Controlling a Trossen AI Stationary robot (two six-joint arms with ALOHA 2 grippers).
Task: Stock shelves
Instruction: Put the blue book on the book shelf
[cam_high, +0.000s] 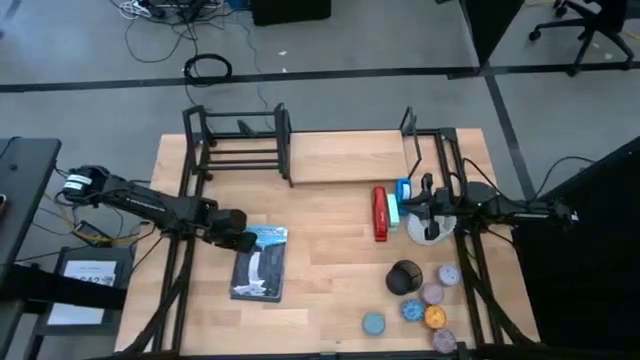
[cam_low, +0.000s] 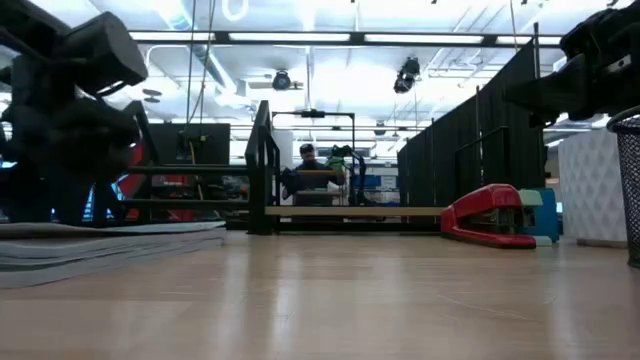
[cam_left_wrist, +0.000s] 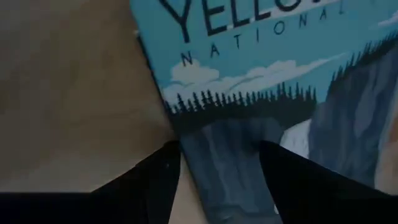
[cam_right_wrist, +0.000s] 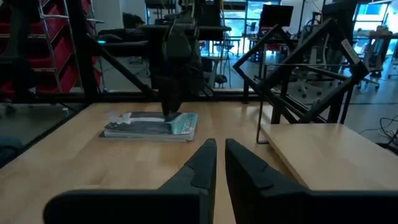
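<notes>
The left gripper (cam_high: 243, 240), jaws spread, straddled the edge of the flat stack of picture books near the tabletop's left side. The black tube-and-board shelves (cam_high: 300, 150) lined the far edge. The right gripper (cam_high: 412, 208), jaws narrow, hovered beside the red stapler (cam_high: 380, 213).

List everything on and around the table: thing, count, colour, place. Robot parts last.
Black metal-tube rack with pale wooden board: one, along the table's far edge, nothing on it.
Thin picture books, the top one blue with a waterfall cover: several, stacked flat on the table's left half.
Red stapler: one, right of centre, just before the board.
Small blue box: one, beside the stapler.
Black mesh cup: one, near right part.
Small round discs: about six, blue, pink, orange, clustered near the cup.
Person: one, seated in the room beyond the rack.
Left gripper: open, astride the stack's edge.
Right gripper: shut, above the table near the stapler.
</notes>
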